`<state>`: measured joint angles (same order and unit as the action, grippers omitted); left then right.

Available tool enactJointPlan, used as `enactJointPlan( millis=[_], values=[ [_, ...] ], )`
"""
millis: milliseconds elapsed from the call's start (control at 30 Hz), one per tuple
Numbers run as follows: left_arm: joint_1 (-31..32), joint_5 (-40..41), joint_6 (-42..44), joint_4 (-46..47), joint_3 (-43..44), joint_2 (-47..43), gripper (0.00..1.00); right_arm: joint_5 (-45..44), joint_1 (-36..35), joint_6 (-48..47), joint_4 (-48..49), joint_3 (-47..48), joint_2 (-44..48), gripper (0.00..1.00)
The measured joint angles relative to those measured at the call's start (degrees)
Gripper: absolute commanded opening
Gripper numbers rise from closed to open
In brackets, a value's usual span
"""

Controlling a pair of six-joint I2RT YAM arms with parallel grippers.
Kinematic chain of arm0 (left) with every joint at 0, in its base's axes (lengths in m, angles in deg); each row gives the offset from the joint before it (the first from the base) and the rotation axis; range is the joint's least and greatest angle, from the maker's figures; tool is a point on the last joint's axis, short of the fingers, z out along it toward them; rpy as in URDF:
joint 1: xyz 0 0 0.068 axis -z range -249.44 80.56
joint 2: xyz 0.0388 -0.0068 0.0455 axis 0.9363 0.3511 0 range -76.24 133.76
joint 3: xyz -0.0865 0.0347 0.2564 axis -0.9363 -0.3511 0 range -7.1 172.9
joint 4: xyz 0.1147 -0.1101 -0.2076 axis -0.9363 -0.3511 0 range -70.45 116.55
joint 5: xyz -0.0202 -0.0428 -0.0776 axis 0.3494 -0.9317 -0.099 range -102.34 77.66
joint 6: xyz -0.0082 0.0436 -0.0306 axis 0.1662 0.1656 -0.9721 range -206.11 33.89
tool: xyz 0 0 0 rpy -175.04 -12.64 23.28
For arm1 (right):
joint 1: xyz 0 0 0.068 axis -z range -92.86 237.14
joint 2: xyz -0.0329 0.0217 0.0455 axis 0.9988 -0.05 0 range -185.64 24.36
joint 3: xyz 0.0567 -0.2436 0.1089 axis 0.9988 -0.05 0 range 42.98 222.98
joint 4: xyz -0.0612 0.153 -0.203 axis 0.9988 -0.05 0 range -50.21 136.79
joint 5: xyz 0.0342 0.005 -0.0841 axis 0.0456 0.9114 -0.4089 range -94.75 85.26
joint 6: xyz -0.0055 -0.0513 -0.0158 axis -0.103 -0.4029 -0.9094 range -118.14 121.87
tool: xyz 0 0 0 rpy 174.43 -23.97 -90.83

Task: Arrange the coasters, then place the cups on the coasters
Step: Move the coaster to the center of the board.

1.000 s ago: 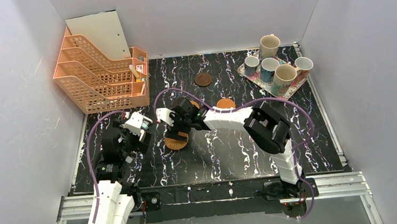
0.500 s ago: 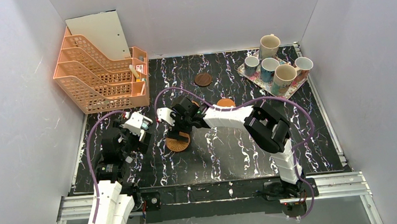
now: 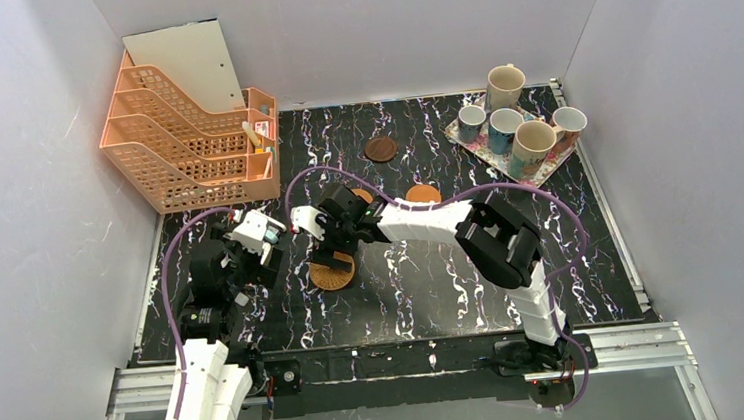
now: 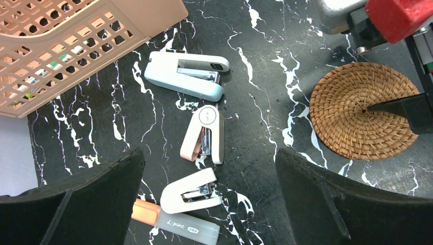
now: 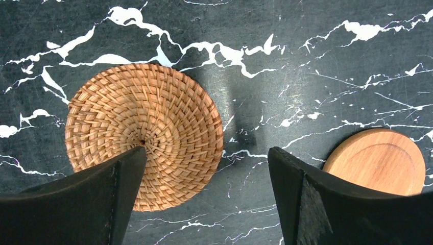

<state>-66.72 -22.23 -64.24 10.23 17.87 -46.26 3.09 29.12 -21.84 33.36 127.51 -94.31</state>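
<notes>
Veining, white on black, runs across the desk (image 3: 425, 291) in the top view. A peach lattice plastic file rack (image 3: 192, 144) fills its far left corner. A rectangular floral tray (image 3: 557, 162) at the far right corner carries five glazed handled mugs: two tall beige (image 3: 505, 86), two blue (image 3: 503, 124), one brownish-orange (image 3: 569, 122). Three flat round coasters show clearly: a dark brown wooden coaster (image 3: 380, 149) near the far edge, a smooth orange-brown coaster (image 3: 423, 194) mid-desk, and a woven wicker coaster (image 3: 334, 273) under the right gripper (image 3: 326, 254).

Left wrist view: the left gripper (image 4: 208, 155) stands open over three rounded plastic staplers (image 4: 203, 133).

Right wrist view: the fingers are spread wide, holding nothing, with one over the coiled wicker and the other near a smooth wooden disc (image 5: 375, 161).
</notes>
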Motion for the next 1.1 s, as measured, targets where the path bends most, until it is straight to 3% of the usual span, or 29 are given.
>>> enactJointPlan(
  millis=[633,1100],
  values=[
    [-0.4,0.0,0.0,0.0,0.0,-0.1,0.98,-5.1,-0.3,0.8,-5.6,5.8,-2.2,0.98],
    [-0.4,0.0,0.0,0.0,0.0,-0.1,0.98,-2.5,0.5,-0.5,-10.6,6.6,12.2,0.98]
  ],
)
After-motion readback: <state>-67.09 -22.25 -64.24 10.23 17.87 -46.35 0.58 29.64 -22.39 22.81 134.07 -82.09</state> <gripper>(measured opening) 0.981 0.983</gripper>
